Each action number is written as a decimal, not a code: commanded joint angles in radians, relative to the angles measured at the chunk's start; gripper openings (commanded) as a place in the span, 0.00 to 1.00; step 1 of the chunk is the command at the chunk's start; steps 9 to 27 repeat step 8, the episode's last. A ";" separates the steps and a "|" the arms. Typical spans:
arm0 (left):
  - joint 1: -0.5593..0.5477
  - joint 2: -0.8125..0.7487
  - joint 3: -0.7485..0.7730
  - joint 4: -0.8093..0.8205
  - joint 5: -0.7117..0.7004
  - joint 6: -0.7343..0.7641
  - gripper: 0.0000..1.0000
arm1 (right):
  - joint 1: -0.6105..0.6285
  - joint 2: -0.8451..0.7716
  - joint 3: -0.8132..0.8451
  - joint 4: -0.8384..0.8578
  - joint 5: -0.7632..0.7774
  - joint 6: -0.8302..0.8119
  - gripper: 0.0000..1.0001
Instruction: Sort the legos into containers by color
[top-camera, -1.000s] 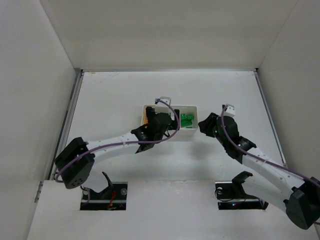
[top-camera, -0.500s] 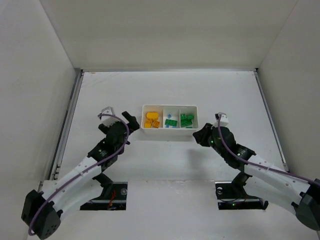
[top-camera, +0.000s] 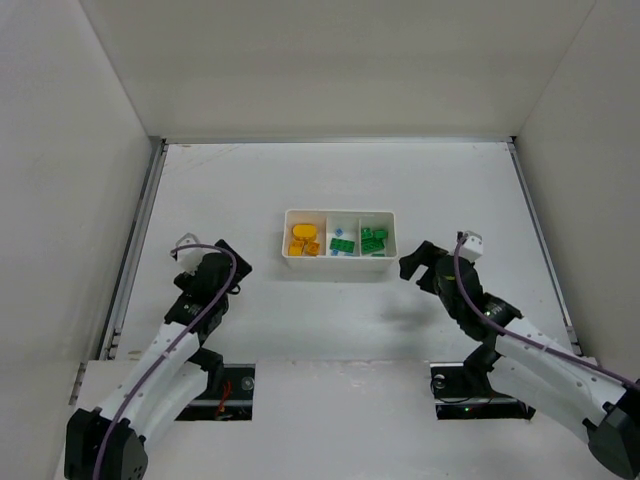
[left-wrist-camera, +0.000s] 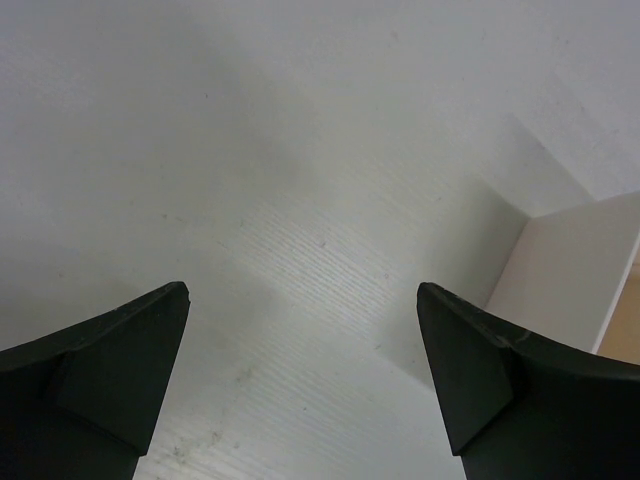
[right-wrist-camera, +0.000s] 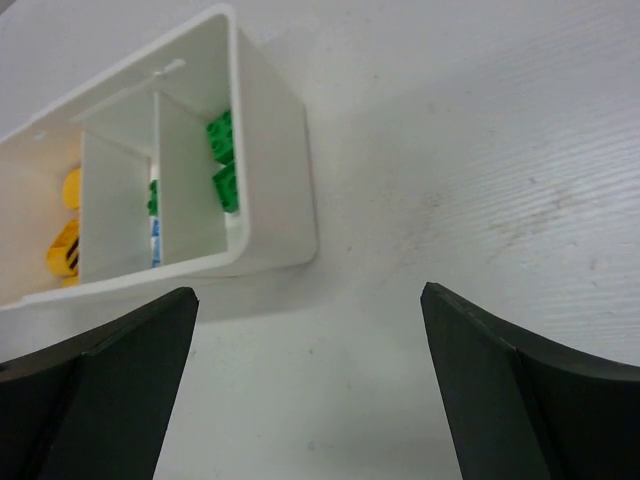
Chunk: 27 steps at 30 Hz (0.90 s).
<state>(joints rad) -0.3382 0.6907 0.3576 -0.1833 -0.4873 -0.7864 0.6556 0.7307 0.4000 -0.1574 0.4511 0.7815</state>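
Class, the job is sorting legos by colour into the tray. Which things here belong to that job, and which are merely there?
Belong to the job: white tray, yellow-orange legos, light blue lego, green legos, left gripper, right gripper (both open).
Merely there: table, enclosure walls.

The white three-compartment tray (top-camera: 340, 257) is lying near the bench's centre, its long sides parallel to the far edge. Yellow-orange legos (top-camera: 304, 240) are filling the left compartment, green legos (top-camera: 374, 240) the right, and a light blue lego (top-camera: 339, 232) is sharing the middle with green.
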 joint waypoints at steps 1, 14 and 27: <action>-0.012 0.036 0.017 -0.073 0.007 -0.076 1.00 | -0.018 -0.008 -0.007 -0.045 0.069 0.030 1.00; -0.052 0.066 -0.003 -0.013 0.059 -0.027 1.00 | -0.046 -0.002 0.002 -0.082 0.101 0.048 1.00; -0.052 0.066 -0.003 -0.013 0.059 -0.027 1.00 | -0.046 -0.002 0.002 -0.082 0.101 0.048 1.00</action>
